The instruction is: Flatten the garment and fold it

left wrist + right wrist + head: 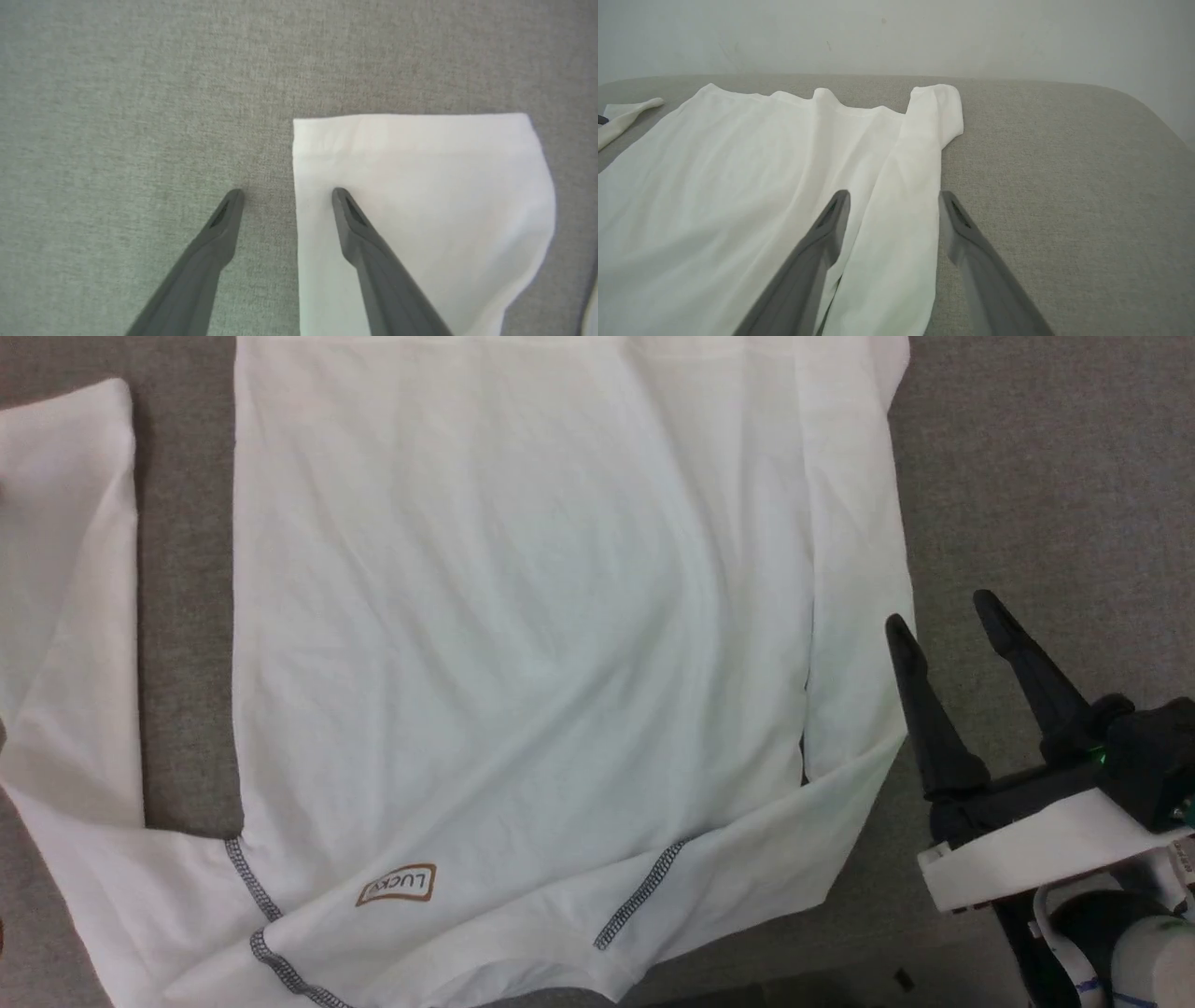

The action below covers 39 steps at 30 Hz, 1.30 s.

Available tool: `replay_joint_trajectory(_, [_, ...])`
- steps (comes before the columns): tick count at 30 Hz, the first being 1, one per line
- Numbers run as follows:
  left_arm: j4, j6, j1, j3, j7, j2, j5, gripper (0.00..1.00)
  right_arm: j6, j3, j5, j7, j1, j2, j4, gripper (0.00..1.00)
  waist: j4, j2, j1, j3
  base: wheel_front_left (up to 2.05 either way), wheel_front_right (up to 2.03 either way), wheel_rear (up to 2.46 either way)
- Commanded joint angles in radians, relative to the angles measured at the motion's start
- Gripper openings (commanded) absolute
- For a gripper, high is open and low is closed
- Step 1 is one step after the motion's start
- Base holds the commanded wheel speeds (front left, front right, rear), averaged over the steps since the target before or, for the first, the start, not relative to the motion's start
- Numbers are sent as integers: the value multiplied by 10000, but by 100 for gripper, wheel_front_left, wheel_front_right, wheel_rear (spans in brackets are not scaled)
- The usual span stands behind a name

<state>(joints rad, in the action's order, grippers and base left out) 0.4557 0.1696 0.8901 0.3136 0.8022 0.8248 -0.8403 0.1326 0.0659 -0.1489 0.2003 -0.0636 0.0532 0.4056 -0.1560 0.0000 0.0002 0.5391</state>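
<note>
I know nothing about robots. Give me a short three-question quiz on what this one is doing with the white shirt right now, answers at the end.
1. True or false: the right claw is shut on the garment.
2. One finger of the left claw is over: A a sleeve end, B a button, C a zip.
3. Fill in: the brown-bordered patch reads ____.
Key: 1 false; 2 A; 3 LUCKY.
</note>
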Motion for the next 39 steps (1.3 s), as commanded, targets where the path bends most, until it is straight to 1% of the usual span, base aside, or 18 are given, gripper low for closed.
replay_joint_trajectory(1, [43, 44, 51, -106, 55, 31, -181, 100, -19, -14, 75, -93, -173, -29, -24, 100, -351, 0, -2, 469, 0, 0, 0])
replay_joint_trajectory(4, [15, -19, -57, -213, 87, -41, -424, 100, -19, -50, 126, -124, -191, -29, -37, 100, -408, 0, -2, 630, 0, 0, 0])
replay_joint_trajectory(6, [-13, -14, -180, -296, 36, -198, -614, 100, -19, -62, 146, -153, -204, -29, -43, 100, -433, 0, -2, 688, 0, 0, 0])
replay_joint_trajectory(10, [5, 110, -641, -337, 313, -492, -1028, 100, -19, -76, 141, -145, -239, -29, -57, 100, -491, 0, -2, 806, 0, 0, 0])
replay_joint_trajectory(11, [14, 144, -772, -335, 407, -544, -1120, 94, -19, -81, 143, -139, -247, -29, -62, 100, -503, 0, -2, 826, 0, 0, 0])
replay_joint_trajectory(12, [23, 191, -885, -363, 442, -617, -1217, 52, -19, -97, 150, -138, -253, -29, -72, 100, -511, 0, -2, 833, 0, 0, 0])
replay_joint_trajectory(13, [13, 174, -993, -348, 474, -674, -1280, 22, -19, -115, 153, -135, -256, -29, -83, 100, -517, 0, -2, 835, 0, 0, 0])
replay_joint_trajectory(14, [13, 174, -993, -348, 474, -674, -1280, 22, -19, -115, 153, -135, -256, -29, -83, 100, -517, 0, -2, 835, 0, 0, 0])
replay_joint_trajectory(15, [5, 172, -1080, -350, 451, -732, -1325, 0, -19, -141, 166, -123, -251, -29, -96, 100, -516, 0, -2, 836, 0, 0, 0])
replay_joint_trajectory(18, [-18, 125, -1291, -344, 249, -904, -1384, 0, -19, -190, 179, -72, -245, -29, -156, 100, -498, 0, -2, 796, 0, 0, 0])
replay_joint_trajectory(22, [-31, -23, -1410, -216, -325, -978, -1101, 0, -19, -239, 184, 23, -223, -29, -213, 100, -419, 0, -2, 610, 0, 0, 0])
replay_joint_trajectory(25, [-16, -193, -1325, -55, -974, -941, -656, 0, -19, -365, 155, 72, -225, -29, -277, 100, -285, 0, -2, 346, 0, 0, 0])
replay_joint_trajectory(28, [-3, -255, -1183, 48, -1888, -951, -135, 0, -19, -492, 146, 148, -255, -29, -369, 100, -112, 0, -2, -35, 0, 0, 0])
replay_joint_trajectory(34, [-183, -142, -1154, 131, -3764, -1186, 669, 0, -19, -748, 116, 360, -230, -30, -508, 100, 279, 0, -2, -807, 0, 0, 0])
replay_joint_trajectory(36, [-307, -39, -1226, 134, -4363, -1237, 914, 0, -19, -809, 104, 439, -192, -30, -548, 100, 383, 0, -2, -1062, 0, 0, 0])
replay_joint_trajectory(39, [-686, 238, -1439, 80, -5267, -1380, 1216, 0, -19, -948, 121, 572, -72, -30, -573, 100, 566, 0, -2, -1498, 0, 0, 0])
